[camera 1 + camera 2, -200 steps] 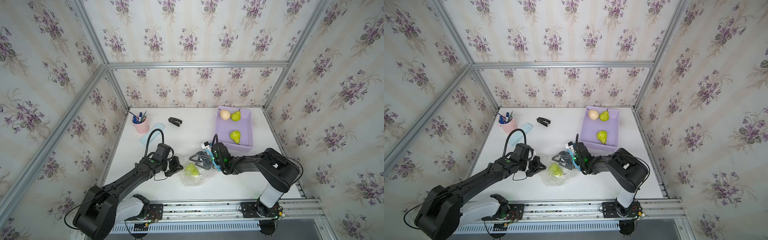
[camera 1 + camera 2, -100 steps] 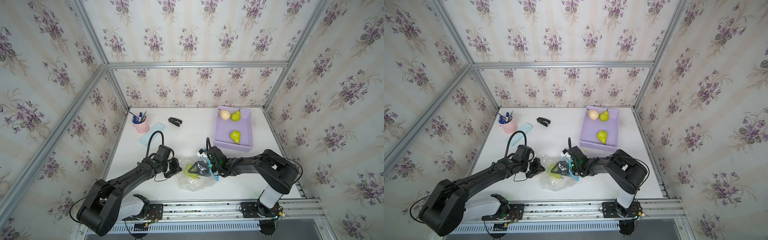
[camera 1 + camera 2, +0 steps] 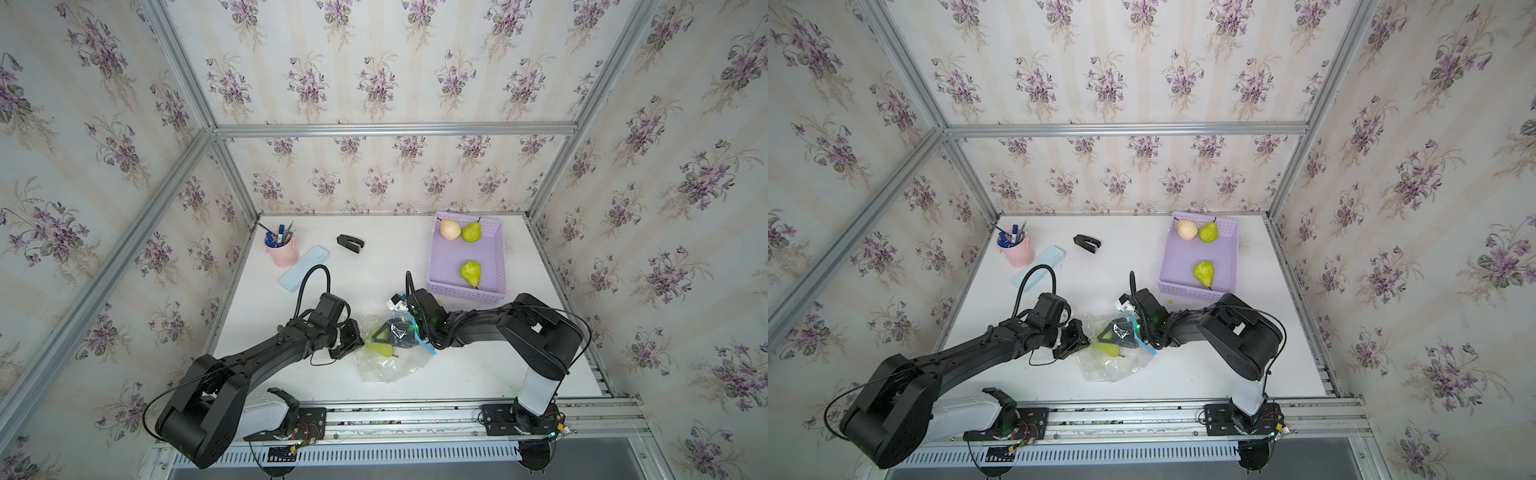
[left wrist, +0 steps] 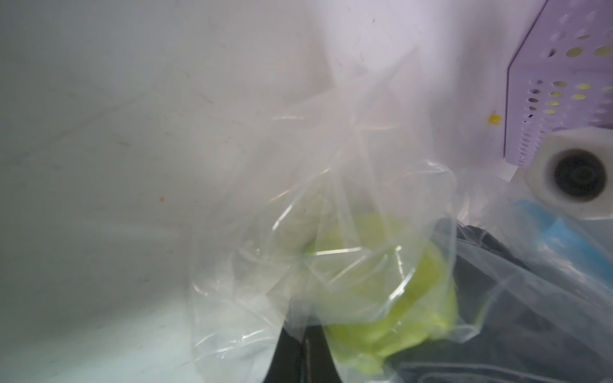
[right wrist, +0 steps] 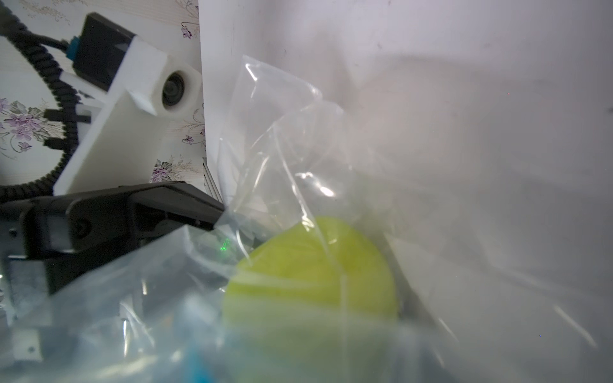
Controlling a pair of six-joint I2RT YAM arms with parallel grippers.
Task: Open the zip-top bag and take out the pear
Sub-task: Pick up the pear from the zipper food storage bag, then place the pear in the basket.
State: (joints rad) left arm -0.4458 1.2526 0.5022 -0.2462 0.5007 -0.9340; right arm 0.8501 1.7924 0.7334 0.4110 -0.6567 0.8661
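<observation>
The zip-top bag [image 3: 388,368] lies crumpled on the white table [image 3: 457,374] near its front edge, between the two grippers. The left gripper [image 3: 360,338] is clamped on the bag's left edge. The right gripper [image 3: 384,334] reaches in through the blue-zipped mouth, its fingers beside the green pear [image 3: 384,352] inside. Whether they grip the pear cannot be told. Both wrist views show a left finger [image 5: 195,207] pinching the film. Both top views show the lavender basket [image 3: 1187,291] behind.
</observation>
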